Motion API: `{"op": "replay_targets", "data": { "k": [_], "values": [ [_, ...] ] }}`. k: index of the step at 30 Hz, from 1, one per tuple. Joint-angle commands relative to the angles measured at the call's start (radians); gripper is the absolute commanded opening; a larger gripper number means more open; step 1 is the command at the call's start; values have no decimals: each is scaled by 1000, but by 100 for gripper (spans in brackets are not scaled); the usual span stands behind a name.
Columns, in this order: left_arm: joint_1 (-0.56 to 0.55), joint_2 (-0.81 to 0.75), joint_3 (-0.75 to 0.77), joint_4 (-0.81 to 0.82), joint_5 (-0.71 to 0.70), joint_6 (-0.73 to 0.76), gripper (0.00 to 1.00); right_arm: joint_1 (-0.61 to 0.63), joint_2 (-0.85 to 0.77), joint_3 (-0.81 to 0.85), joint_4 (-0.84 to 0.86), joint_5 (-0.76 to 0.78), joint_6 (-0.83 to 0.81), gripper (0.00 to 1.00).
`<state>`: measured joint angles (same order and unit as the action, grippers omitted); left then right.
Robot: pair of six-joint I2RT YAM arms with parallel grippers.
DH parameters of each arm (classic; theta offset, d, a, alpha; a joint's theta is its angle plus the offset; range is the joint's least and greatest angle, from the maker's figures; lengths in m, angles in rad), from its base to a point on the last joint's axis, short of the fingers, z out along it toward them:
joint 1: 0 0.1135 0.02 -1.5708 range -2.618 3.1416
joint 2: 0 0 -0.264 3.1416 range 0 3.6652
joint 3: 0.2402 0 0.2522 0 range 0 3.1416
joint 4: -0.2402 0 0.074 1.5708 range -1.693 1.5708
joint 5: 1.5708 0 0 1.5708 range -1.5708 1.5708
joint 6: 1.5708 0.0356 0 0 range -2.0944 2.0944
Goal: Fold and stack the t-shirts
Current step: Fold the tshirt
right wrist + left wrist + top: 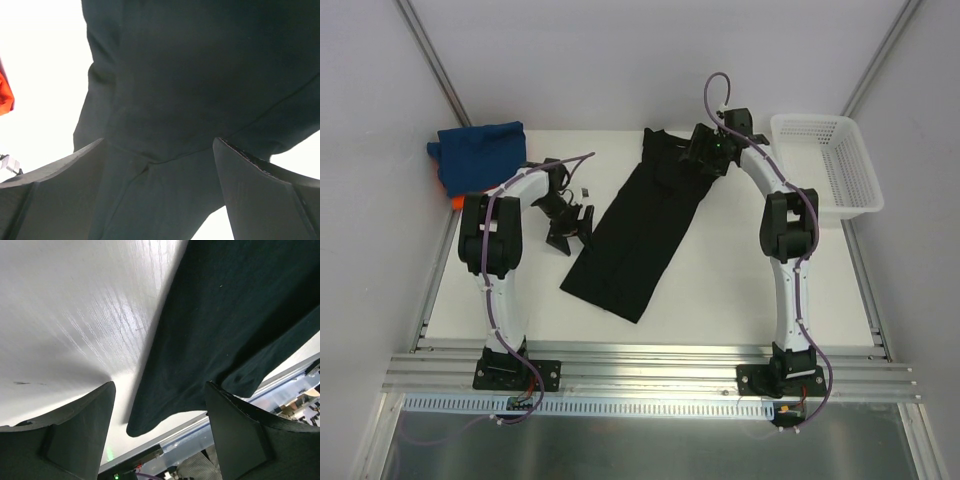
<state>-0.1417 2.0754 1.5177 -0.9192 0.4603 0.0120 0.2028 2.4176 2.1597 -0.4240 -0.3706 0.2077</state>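
A black t-shirt [635, 225] lies folded into a long strip, running slantwise across the middle of the table. A folded blue t-shirt [478, 152] rests at the far left corner on an orange t-shirt [455, 201], of which only an edge shows. My left gripper [570, 226] hovers open just left of the black strip. In the left wrist view its fingertips [107, 390] straddle the black t-shirt's [210, 325] near corner without touching it. My right gripper [706, 150] hangs open over the shirt's far end. The black cloth [200, 75] fills the right wrist view between the spread fingers [225, 150].
A white mesh basket [828, 165] stands at the far right of the table. The table's near edge and metal rail [280, 377] show just past the shirt's corner in the left wrist view. A sliver of orange cloth [5, 95] shows at the left edge of the right wrist view.
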Motion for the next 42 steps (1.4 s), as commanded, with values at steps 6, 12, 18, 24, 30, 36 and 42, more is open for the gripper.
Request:
{"op": "replay_targets", "data": {
  "k": [6,12,18,24,30,36,42],
  "values": [
    [11,-31,-112,-43,77,-9,72,-11,28,28,-13,-2,2,91],
    [-9,-54,-174,-41,117,-4,70,-6,41,43,-6,-8,15,91],
    [-87,-126,-264,-38,158,-10,58,-6,37,37,-4,-24,19,91],
    [-169,-208,-346,-12,175,-9,43,-8,34,43,2,-33,32,91],
    [-243,-256,-375,-7,192,-9,43,-11,15,42,1,-51,38,91],
    [-349,-226,-323,-7,213,-9,43,-20,-17,5,1,-67,47,91],
    [-417,-181,-263,-7,230,-39,43,-29,21,34,-10,-44,24,91]
  ]
}}
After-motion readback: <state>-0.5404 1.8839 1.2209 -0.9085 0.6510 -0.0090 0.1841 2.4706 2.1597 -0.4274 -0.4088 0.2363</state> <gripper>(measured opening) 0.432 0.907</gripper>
